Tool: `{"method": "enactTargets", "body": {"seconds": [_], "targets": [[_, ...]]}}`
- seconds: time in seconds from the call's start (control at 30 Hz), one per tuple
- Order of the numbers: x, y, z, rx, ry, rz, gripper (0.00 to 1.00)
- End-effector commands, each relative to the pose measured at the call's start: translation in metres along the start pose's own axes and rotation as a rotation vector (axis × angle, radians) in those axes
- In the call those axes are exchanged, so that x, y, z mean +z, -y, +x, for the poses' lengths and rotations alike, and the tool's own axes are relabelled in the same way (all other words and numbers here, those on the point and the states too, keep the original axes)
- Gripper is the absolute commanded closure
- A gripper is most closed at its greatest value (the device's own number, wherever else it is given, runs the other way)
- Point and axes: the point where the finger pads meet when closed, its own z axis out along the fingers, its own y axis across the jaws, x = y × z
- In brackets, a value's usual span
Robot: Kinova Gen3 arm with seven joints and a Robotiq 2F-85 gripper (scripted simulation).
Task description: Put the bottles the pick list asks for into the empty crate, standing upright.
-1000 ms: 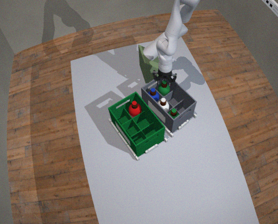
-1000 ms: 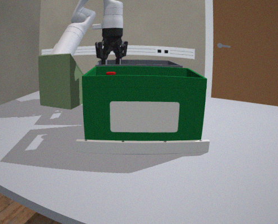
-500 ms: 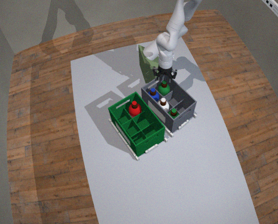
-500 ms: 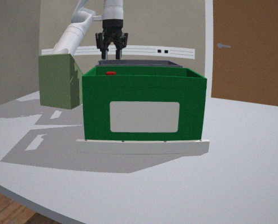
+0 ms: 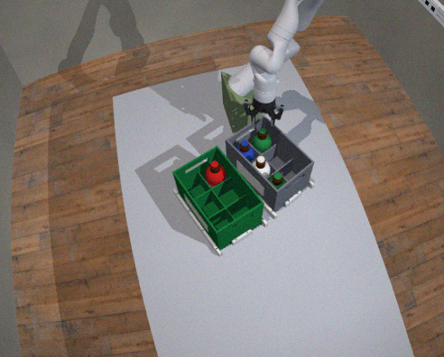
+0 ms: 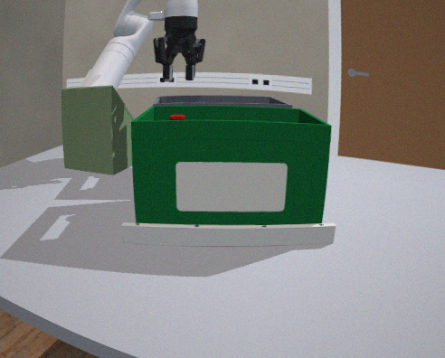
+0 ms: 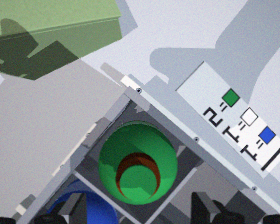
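Note:
My gripper [image 5: 264, 125] [image 6: 178, 78] [image 7: 139, 207] is open and empty above the back end of the grey crate [image 5: 295, 186] [image 6: 223, 100]. The crate holds a green bottle [image 5: 262, 143] [image 7: 113, 155] in the back corner, a blue bottle [image 5: 245, 154] [image 7: 98, 207], a white bottle [image 5: 261, 168] and a second green bottle [image 5: 277, 177], all upright. A red bottle [image 5: 215, 175] [image 6: 177, 117] stands in the green crate [image 5: 238, 231] [image 6: 232, 145], whose other compartments are empty. The pick list [image 7: 195, 90] beside the grey crate reads blue 1, white 1, green 2.
An olive-green block [image 5: 234, 108] [image 6: 88, 131] [image 7: 86, 30] stands behind the grey crate, near the arm's base. White rails [image 5: 242, 237] [image 6: 228, 235] edge the crates, which sit level side by side. The grey crate has empty compartments along its right side.

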Motion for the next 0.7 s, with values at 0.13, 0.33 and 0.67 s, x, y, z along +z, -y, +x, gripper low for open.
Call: {"method": "enactTargets", "body": {"seconds": [0.13,0.33,0.67], "targets": [[-0.012,0.000,0.000,0.000,0.001,0.000,0.33],[-0.022,-0.022,0.006,0.000,0.001,0.000,0.33],[-0.040,-0.062,0.015,0.000,0.001,0.000,0.33]]}}
